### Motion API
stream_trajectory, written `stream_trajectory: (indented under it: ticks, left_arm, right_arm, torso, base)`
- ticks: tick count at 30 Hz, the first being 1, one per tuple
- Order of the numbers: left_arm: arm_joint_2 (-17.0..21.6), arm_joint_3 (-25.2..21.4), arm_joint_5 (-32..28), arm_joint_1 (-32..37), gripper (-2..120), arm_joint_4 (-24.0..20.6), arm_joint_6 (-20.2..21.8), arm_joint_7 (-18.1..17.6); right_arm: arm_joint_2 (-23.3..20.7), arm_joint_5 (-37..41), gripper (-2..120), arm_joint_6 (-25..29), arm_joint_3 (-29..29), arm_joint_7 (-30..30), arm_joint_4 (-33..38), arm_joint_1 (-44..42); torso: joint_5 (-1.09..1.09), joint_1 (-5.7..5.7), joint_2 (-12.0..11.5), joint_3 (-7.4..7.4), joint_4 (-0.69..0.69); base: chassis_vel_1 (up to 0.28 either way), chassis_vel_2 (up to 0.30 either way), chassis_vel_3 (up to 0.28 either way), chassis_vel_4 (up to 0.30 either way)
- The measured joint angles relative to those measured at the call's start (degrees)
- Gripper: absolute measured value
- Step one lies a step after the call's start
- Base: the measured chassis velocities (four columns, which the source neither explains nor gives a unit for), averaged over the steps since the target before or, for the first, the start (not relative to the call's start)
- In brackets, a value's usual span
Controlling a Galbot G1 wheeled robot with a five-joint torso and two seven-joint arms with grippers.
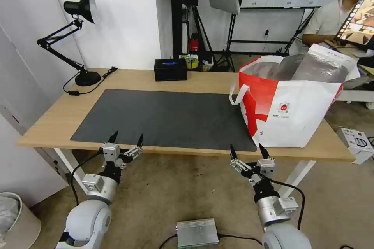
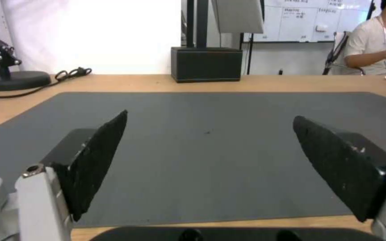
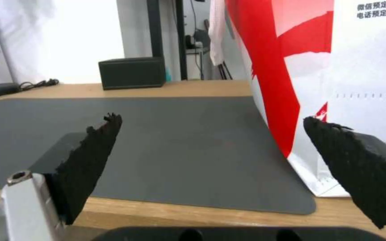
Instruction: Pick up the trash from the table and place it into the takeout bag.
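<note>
Inspector: Left gripper (image 1: 126, 139) sits at the near edge of the table (image 1: 54, 118), fingers spread wide, nothing between them. Right gripper (image 1: 249, 149) likewise, wide apart and empty, at the near edge just in front of the takeout bag (image 1: 296, 113).

Clerk: Position of the bag?

Inspector: Upright at the table's right end, one corner resting on the dark grey mat (image 1: 167, 118). Red and white panels, foil lining visible at the open top, white strap handle (image 1: 236, 93) hanging on its left side.

Clerk: Anything else on the surface?

Inspector: A black tissue box (image 1: 170, 69) at the far edge, and a black desk lamp (image 1: 78, 39) at the far left corner with its cord trailing.
</note>
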Motion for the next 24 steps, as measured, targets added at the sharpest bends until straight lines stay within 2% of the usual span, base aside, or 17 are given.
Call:
stream_trajectory:
  ticks: [24]
  left_arm:
    - [0.0,0.0,0.0,0.0,100,0.0,0.0,-0.1]
  right_arm:
    - [0.0,0.0,100,0.0,0.0,0.0,0.0,0.0]
  torso:
    - [0.0,0.0,0.0,0.0,0.0]
  base:
    - [0.0,0.0,0.0,0.0]
